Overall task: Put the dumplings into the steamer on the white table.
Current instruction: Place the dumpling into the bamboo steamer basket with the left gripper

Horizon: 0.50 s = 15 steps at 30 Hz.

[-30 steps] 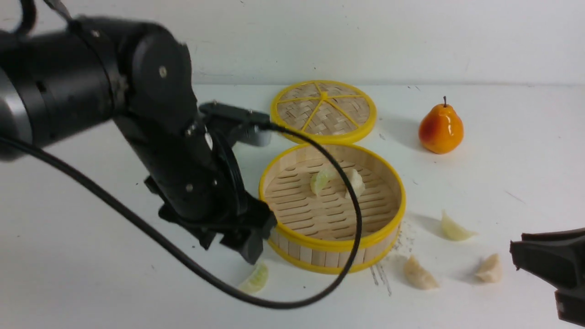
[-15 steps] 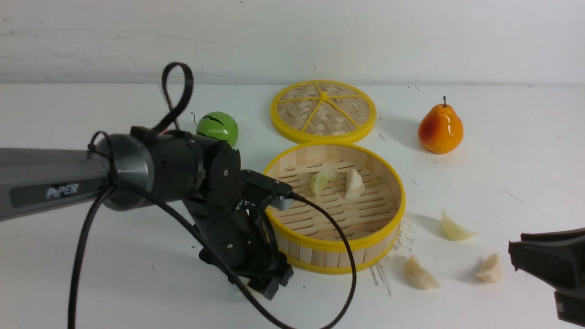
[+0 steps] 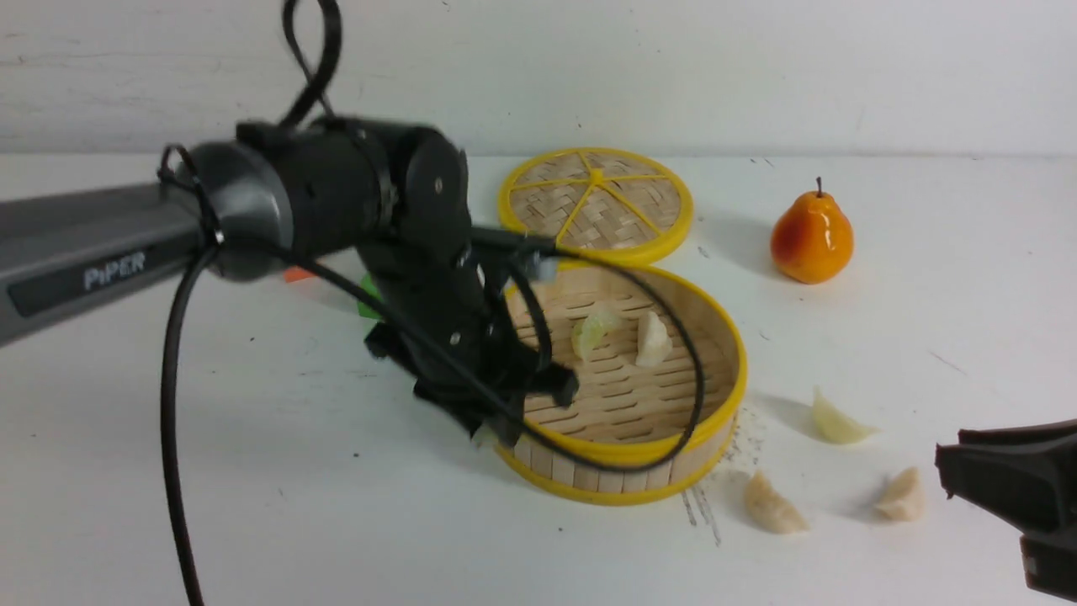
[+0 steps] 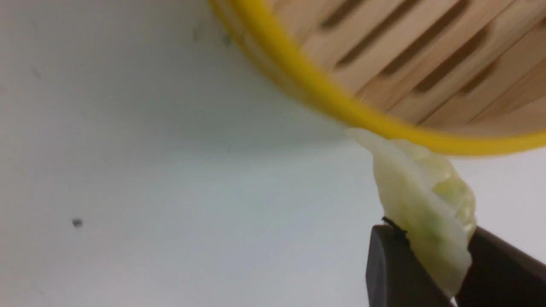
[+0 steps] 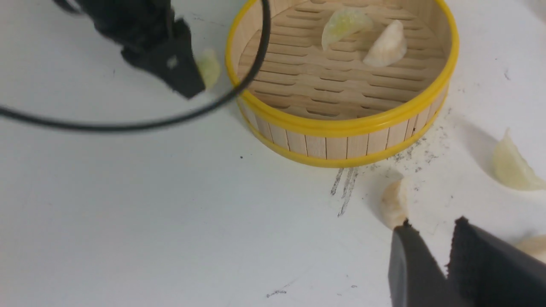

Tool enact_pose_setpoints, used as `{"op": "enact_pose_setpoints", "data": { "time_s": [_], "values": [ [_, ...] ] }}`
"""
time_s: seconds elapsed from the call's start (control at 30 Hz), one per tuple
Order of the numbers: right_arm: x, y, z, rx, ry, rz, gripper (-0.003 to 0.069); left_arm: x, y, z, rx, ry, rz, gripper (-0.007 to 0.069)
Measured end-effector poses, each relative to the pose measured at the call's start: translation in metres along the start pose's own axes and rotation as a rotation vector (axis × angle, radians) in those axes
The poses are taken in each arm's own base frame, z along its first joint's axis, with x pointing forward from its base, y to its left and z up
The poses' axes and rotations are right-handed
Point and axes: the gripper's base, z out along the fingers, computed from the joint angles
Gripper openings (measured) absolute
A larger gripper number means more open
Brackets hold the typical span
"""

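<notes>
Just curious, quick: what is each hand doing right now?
Left hand: closed on a green dumpling.
Right hand: slightly open, holding nothing.

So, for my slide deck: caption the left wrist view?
Left end effector pinching a pale green dumpling beside the steamer's yellow rim.

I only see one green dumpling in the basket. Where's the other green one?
The other green dumpling is pinched in the left gripper, just outside the steamer's near-left rim.

- A white wall (image 3: 757, 76) stands at the back, with faint grey marks.
- The white table (image 3: 252, 505) reaches this wall and has small dark scuffs.
- The light is soft.
</notes>
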Motion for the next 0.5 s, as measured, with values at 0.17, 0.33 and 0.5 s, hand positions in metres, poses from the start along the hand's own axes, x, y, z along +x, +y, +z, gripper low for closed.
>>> {"op": "enact_pose_setpoints", "data": {
  "time_s": [0.17, 0.33, 0.5],
  "values": [
    [0.000, 0.000, 0.000, 0.002, -0.003, 0.000, 0.0147, -0.039, -0.011, -0.038, 0.033, -0.178, -0.023, 0.0170],
    [0.000, 0.000, 0.000, 0.001, -0.002, 0.000, 0.0147, -0.063, -0.007, -0.003, 0.030, -0.197, -0.104, 0.0170],
    [0.001, 0.000, 0.000, -0.005, 0.007, 0.000, 0.0149, -0.068, 0.005, 0.049, -0.039, -0.150, -0.154, 0.0170]
  ]
}}
